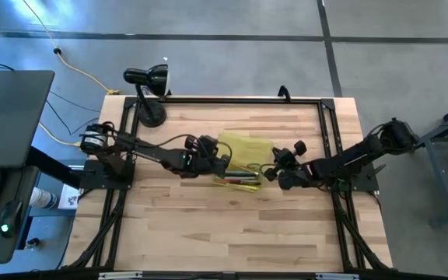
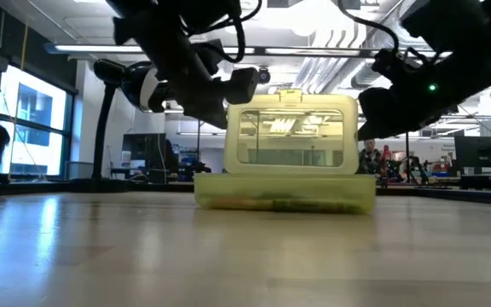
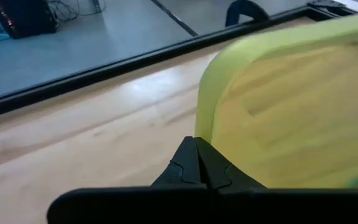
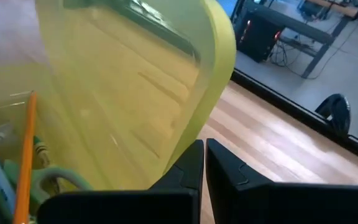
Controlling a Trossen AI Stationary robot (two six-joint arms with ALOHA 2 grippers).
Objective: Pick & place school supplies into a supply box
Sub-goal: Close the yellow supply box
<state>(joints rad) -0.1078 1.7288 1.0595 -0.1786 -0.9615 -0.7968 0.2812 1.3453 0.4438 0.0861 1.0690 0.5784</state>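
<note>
On the worktop (image 1: pixel 208 225), one supply box (image 1: pixel 243 149) stands lid-up between two end effectors, left (image 1: pixel 222 165) and right (image 1: pixel 271 173), both pressed together, empty.

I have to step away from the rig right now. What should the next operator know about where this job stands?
Left claw: shut, holding nothing, at the left end of the supply box.
Right claw: shut, holding nothing, at the box's right end.
Box: mid-table, base flat on the wood, lid standing open and upright.
Supplies: pens and pencils lie in the open base; an orange pencil and a green-handled item show there in the right wrist view.
Done: no supplies show loose on the table in the high view.
Left: probably closing the lid; check that nothing has been missed.
</note>
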